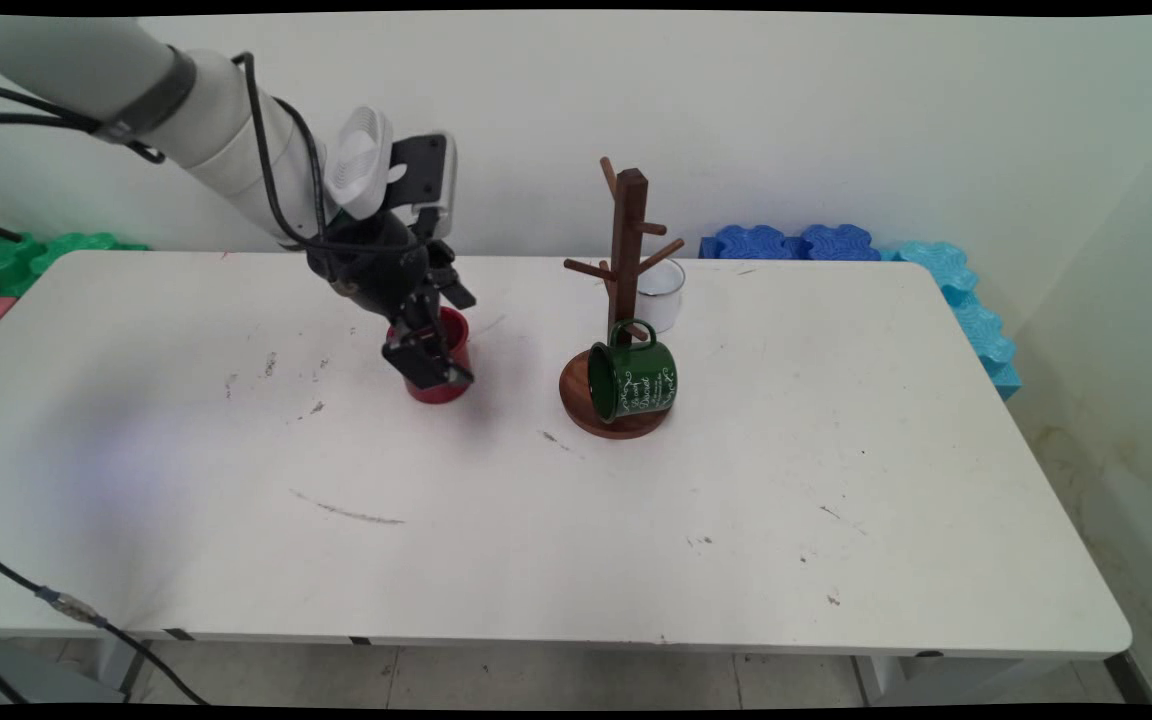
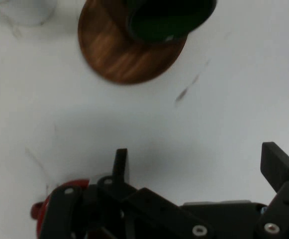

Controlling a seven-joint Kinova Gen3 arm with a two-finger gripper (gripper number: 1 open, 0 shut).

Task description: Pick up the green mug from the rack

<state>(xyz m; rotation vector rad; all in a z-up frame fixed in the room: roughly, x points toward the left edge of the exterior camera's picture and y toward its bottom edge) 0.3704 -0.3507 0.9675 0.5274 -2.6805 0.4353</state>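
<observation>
— What did we have, biggest first?
— The white table; the wooden mug tree with a green mug tilted on its base; a white mug behind it.
— And the claw?
— Spread wide and empty, low beside the red cup.
— What worried us?
— We judged a finger might clip the cup's rim and tip it over.

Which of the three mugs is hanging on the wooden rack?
The dark green enamel mug, hooked by its handle on the wooden mug tree. The red mug and white mug stand on the table.
</observation>
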